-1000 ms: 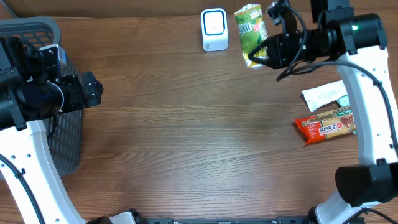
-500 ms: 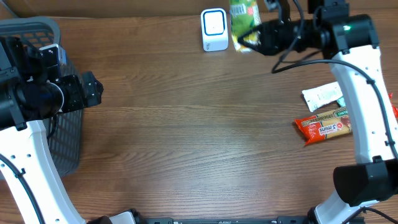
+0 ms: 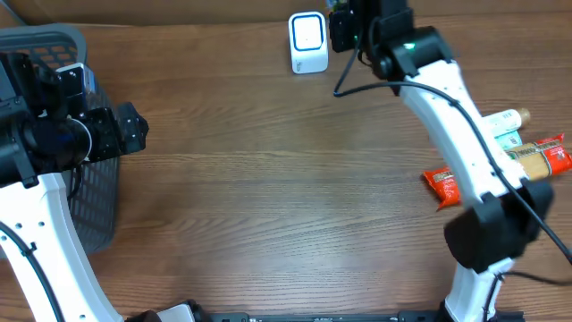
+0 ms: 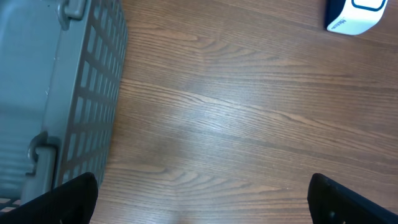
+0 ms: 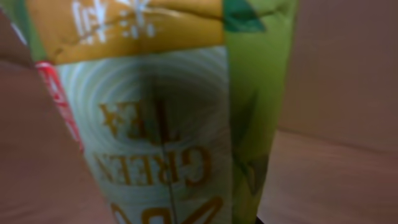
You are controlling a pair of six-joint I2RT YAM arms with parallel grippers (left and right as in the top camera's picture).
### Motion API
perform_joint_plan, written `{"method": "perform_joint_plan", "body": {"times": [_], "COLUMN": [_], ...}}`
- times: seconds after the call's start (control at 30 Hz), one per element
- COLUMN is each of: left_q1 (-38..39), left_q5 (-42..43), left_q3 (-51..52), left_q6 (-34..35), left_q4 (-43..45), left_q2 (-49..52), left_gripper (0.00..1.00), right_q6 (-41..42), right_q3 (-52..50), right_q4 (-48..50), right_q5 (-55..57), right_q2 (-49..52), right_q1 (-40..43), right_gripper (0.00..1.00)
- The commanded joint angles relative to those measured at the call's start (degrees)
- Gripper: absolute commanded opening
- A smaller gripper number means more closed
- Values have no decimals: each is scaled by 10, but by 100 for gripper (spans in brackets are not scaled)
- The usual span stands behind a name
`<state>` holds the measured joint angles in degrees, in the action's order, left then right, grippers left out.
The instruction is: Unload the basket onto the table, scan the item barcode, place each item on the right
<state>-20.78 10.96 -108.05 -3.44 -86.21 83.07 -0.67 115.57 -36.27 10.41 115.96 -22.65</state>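
We see a brown wood-grain desk (image 3: 268, 179) with a plain brown wall behind its far edge. At the desk's left edge stands a grey slatted basket (image 3: 40, 40). The left arm hangs over it. In the left wrist view the left gripper (image 4: 202, 202) has its jaws spread wide, one dark fingertip in each lower corner, with nothing but bare desk between them and the basket wall just to the left.

Near the middle of the far edge stands a small white scanner (image 3: 308, 42) with a blue-rimmed face. Just right of it, the right gripper (image 3: 344, 27) reaches in at the far edge, its white arm running back to the near right corner. We cannot make out the fingers themselves in the right wrist view, because the tea pack (image 5: 161, 124) fills it. It is a green and yellow pouch whose "GREEN TEA" lettering reads upside down. It sits right up against the camera and clear of the desk, so we take the jaws to be nearly closed on it. From overhead the pack is almost wholly hidden by the gripper, beside the scanner.

Towards the right edge lie a long red and yellow pack, a white capped tube and a small teal item (image 3: 536, 156), partly under the arm.
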Motion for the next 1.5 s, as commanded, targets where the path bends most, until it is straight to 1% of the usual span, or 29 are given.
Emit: {"method": "perform_joint_plan", "body": {"times": [0.0,0.07,0.13,0.23,0.3,0.4,0.6,0.73,0.9,1.4,1.47], "left_q1": [-2,-2,-2,-2,-2,-2,-2,-2,-2,-2,-2], "left_q5": [5,5,5,5,5,5,5,5,5,5,5], "left_q3": [-4,-4,-4,-4,-4,-4,-4,-4,-4,-4,-4], "left_q6": [-11,-11,-11,-11,-11,-11,-11,-11,-11,-11,-11], "left_q4": [-1,-2,-1,-2,-1,-1,-2,-1,-1,-1,-1], "left_q2": [1,1,1,1,1,1,1,1,1,1,1], "left_gripper": [100,99,99,100,99,99,99,100,99,100,99], "right_q6": [-153,-249,-343,-452,-492,-528,-530,-530,-534,-531,-515], "right_q3": [30,30,30,30,30,30,30,30,30,30,30], "right_q4": [70,128,188,262,291,341,382,396,438,429,428], "right_q5": [242,310,350,373,379,391,400,397,399,401,401], "right_q2": [45,83,122,179,205,255,290,294,294,294,294], "right_q1": [-26,-36,-40,-43,-43,-43,-43,-43,-43,-50,-51], "right_gripper": [4,4,4,4,4,4,4,4,4,4,4]}}
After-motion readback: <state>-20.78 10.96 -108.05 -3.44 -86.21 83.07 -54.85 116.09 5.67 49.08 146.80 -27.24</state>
